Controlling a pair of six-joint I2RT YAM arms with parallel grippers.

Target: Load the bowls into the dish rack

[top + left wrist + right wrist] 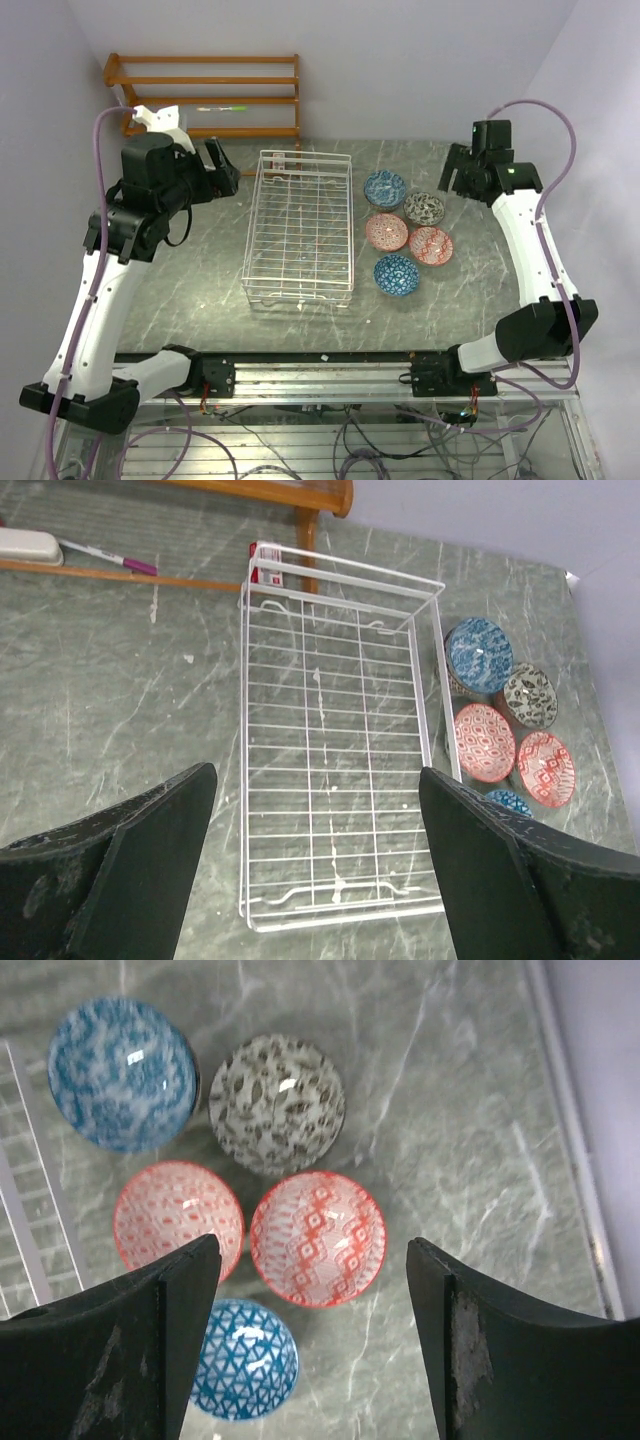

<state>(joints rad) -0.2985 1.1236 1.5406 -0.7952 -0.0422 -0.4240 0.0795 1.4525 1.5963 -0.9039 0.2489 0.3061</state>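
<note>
The white wire dish rack (300, 228) stands empty mid-table; it also fills the left wrist view (335, 770). Five bowls sit upright in a cluster right of it: a blue one (384, 187), a grey-white one (424, 208), two red ones (386, 231) (431, 245) and a second blue one (397, 274). The right wrist view shows them too: blue (122, 1074), grey-white (277, 1103), red (178, 1216), red (317, 1238), blue (243, 1360). My left gripper (222, 168) is open, raised left of the rack. My right gripper (462, 170) is open, raised above the bowls' right side.
An orange wooden slatted shelf (205, 95) stands at the back left, with a pen (108, 556) and a white object (30, 546) on its lower slat. A small red-and-white item (266, 562) sits behind the rack's far corner. The table's right edge (570, 1150) is close to the bowls.
</note>
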